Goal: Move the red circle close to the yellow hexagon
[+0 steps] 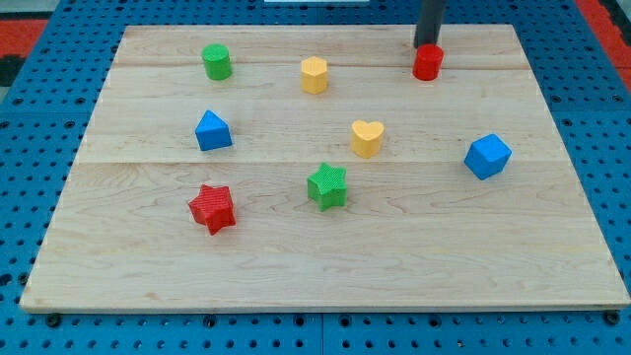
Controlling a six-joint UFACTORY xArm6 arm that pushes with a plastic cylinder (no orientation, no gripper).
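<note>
Red circle (427, 63) — sits near the view's top, right of centre, on the wooden board (296, 266). Upright, flat on its base. Yellow hexagon (314, 75) lies to the view's left of it in roughly the same row, apart, with bare board between. No block in the lane between the two.

My tip (427, 45) stands at the circle's far (top) edge, touching or all but touching — contact can't be confirmed from this angle. No jaws on this rig: it is a plain rod, nothing to open or close, nothing clamped.

Handling, by judgement: small, rigid, prob. light plastic; not fragile. Should slide readily on the smooth wood. Round wall means a push off its centre line will likely let it roll aside off the tip. No grasp possible, so the contact pt should be the wall on the view's right side, in line w/ the hexagon, pushing toward the view's left. Tip is at the top edge now, not on that side; a push from here would prob. send the circle toward the view's bottom.

Other items, all well off the lane: green cylinder (217, 62), blue triangle-like block (212, 131), yellow heart (367, 138), blue cube-like block (487, 156), green star (326, 185), red star (212, 208).
</note>
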